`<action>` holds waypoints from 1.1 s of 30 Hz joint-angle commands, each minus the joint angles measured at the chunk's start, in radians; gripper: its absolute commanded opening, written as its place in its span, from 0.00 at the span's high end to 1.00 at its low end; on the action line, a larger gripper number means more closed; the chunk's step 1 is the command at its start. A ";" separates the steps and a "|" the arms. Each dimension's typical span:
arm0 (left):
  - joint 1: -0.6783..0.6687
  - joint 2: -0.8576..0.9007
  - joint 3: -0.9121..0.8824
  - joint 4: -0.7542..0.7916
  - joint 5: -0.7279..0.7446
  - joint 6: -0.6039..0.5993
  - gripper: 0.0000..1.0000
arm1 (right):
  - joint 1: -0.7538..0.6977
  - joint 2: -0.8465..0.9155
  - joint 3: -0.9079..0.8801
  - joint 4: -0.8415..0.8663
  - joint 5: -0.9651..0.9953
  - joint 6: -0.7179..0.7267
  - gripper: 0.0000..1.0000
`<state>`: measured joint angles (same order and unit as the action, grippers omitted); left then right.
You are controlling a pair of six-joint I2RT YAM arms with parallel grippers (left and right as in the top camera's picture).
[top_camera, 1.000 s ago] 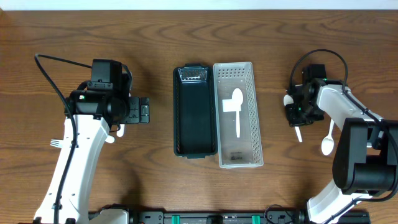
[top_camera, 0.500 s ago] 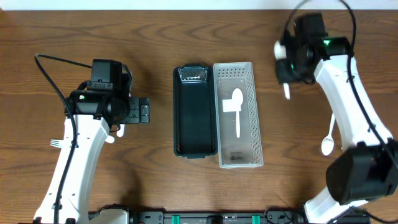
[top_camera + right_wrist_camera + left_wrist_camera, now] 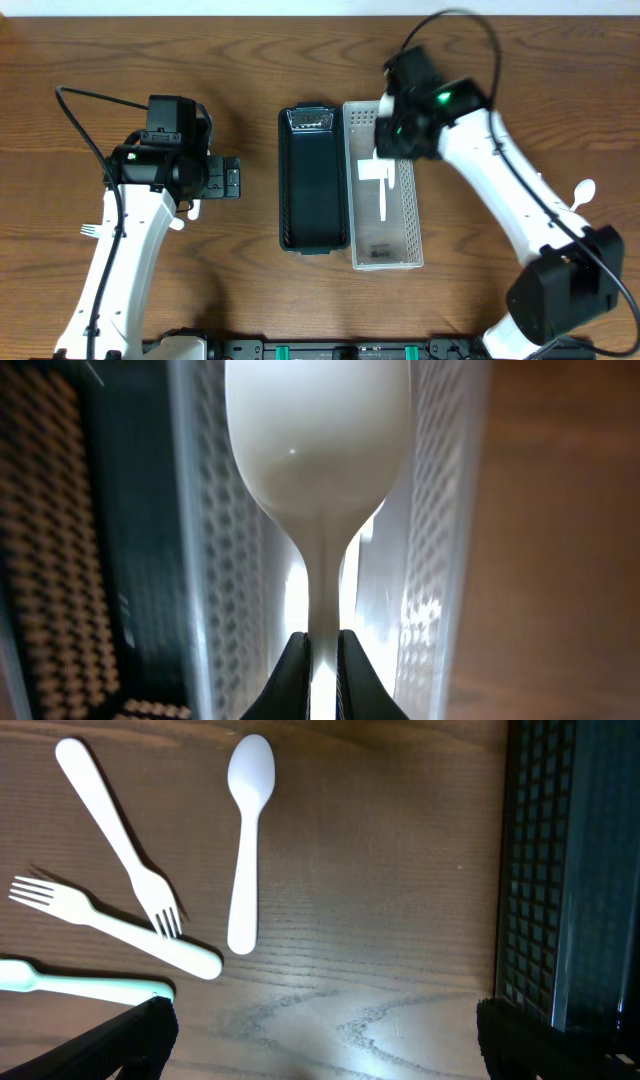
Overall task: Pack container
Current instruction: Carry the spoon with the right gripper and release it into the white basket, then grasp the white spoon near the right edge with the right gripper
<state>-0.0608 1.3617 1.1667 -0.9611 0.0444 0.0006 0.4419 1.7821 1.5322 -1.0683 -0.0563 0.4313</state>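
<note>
My right gripper is shut on the handle of a white plastic spoon, bowl pointing ahead, above the white perforated basket. In the overhead view the right gripper hangs over the basket's far half, where another white spoon lies inside. The black container stands against the basket's left side. My left gripper is open and empty, left of the black container. The left wrist view shows the left gripper above the table.
In the left wrist view a white spoon, two white forks and a pale green handle lie on the table. A white spoon lies at the right. A fork shows beside the left arm.
My right gripper has carried the spoon from the table's right side, round the back, to above the white basket. The loose spoon at the right is now hidden under the right arm. The left arm is still.
</note>
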 commanded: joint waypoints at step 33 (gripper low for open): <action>-0.001 0.004 0.016 0.001 -0.011 0.005 0.02 | -0.681 -0.076 0.321 -0.304 0.220 -0.056 0.02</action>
<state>-0.0608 1.3617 1.1667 -0.9611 0.0448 0.0006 -0.1482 1.6859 1.8942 -1.3636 0.1734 0.3820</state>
